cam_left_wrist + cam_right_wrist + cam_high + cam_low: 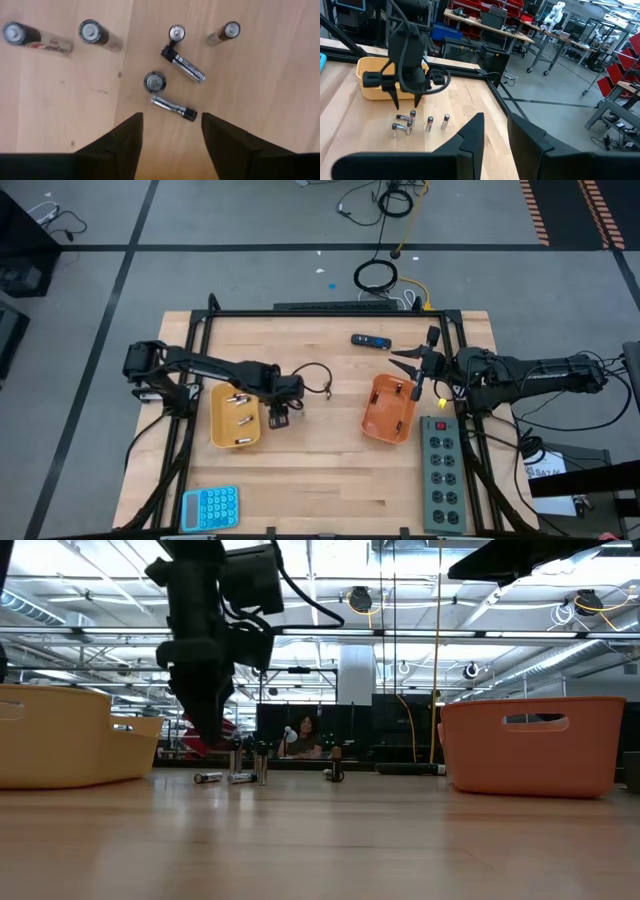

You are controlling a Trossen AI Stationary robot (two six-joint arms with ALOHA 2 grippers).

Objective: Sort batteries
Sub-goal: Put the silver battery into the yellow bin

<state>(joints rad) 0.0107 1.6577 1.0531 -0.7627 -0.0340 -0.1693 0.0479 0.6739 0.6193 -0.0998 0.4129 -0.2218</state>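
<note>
Closing on one cell without nudging its neighbours looks like the main hazard: the batteries on the desk lie bunched near the middle of the left wrist frame, some upright, some on their sides, and a couple almost touch. If the left hand comes down a little off line, a fingertip could tip the upright cell or set the lying one rolling, and round cells on bare wood would likely travel. Two more batteries lie apart at the upper left of that frame, easier to reach. A second risk is sorting by the wrong kind, since light and dark cells sit mixed together.

In the high view the left hand hangs just right of the yellow tray, left of centre, over the loose cells; a few batteries already lie in that tray. Its fingers stand well apart, hold nothing and touch nothing, with the lying cell showing just ahead of the gap between them.

The right hand waits at the upper edge of the orange tray, right of centre. Its fingers stand a little apart with nothing between them, and the cluster shows well away at the left of its own frame
</note>
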